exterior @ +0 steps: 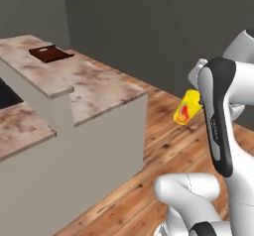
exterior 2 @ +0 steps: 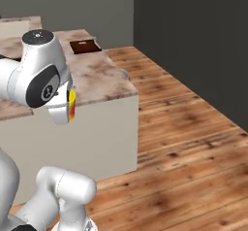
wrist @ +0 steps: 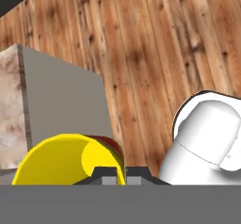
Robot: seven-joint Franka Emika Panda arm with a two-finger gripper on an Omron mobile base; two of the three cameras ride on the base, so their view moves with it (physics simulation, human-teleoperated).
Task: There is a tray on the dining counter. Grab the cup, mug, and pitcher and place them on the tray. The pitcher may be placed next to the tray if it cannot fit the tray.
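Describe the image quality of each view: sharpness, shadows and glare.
Left base view: soft, slightly blurred render, no glare, the cup evenly lit. Right base view: the dining counter shows flat lighting, faint shadow on its side wall. Hand view: floor grain sharp, cup close and cropped.

Counter [exterior: 99,88]: polished-looking stone top, marbled beige and reddish-brown, on plain matt grey sides. Tray [exterior: 50,54]: dark reddish-brown, matt, wood-like finish. Floor [exterior 2: 189,142]: wood planks with strong grain and knots, slight sheen. Cup [exterior: 186,109]: smooth, bright yellow, plastic-looking, with a red-orange mark. Wall [exterior: 149,27]: flat matt grey. Robot arm [exterior: 221,116]: smooth glossy white shell with dark matt joints.
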